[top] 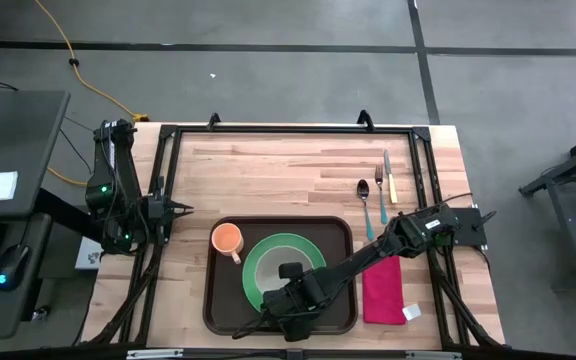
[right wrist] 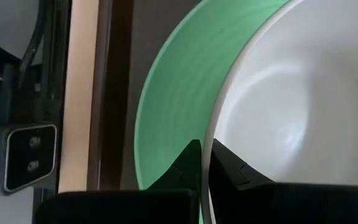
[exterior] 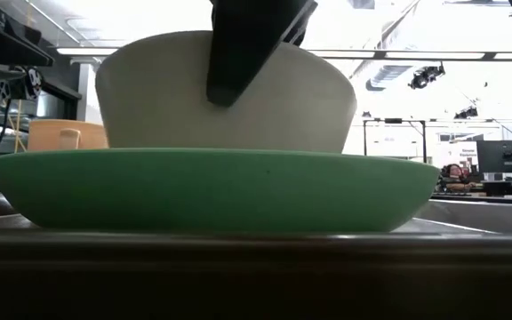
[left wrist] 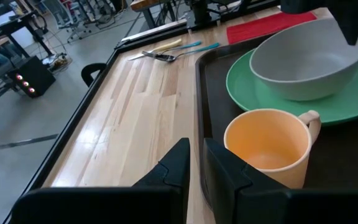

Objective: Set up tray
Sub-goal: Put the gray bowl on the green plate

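Two arms are working over the table [top: 268, 170]. Right gripper [right wrist: 204, 163] is reaching over the tray [top: 220, 300], its fingers pinching shut on the rim of the bowl [left wrist: 303, 62], which is sitting on the green plate [top: 258, 262]. Tray is lying directly beneath this gripper, holding plate, bowl and an orange mug [top: 227, 239] beyond the bowl. Left gripper [left wrist: 195, 163] is hovering just beside the tray's edge near the mug, fingers slightly parted, holding nothing. Red napkin [top: 382, 290], spoon [top: 365, 205], fork [top: 379, 188] and knife [top: 389, 176] are lying outside the tray. No writing is readable.
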Tool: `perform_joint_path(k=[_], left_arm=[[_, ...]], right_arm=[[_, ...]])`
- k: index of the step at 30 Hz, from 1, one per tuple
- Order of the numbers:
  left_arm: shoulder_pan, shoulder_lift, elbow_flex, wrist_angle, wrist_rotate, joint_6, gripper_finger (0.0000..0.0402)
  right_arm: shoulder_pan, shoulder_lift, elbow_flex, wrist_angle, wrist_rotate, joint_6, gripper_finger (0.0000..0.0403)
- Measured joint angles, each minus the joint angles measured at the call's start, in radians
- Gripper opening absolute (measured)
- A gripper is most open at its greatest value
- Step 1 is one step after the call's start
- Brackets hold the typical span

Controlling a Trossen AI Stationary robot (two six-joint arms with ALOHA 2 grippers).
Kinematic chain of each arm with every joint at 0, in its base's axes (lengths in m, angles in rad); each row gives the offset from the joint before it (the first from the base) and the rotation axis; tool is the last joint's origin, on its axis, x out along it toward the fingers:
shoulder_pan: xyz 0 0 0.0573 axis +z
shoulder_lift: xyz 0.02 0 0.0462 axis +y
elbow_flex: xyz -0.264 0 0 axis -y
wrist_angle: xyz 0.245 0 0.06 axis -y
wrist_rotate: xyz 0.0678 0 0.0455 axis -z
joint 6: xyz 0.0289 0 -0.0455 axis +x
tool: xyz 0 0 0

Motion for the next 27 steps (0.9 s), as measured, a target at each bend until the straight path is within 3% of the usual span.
perform_joint_path(k=[22, 27], left_arm=[[0.0, 0.0, 0.0, 0.008, 0.0, 0.013, 0.0079], [0.0, 0.0, 0.0, 0.029, 0.0, 0.052, 0.0079]], right_arm=[[0.0, 0.0, 0.0, 0.01, -0.057, 0.001, 0.0001], [-0.002, 0.0, 0.0, 0.008, -0.074, 0.001, 0.0019]])
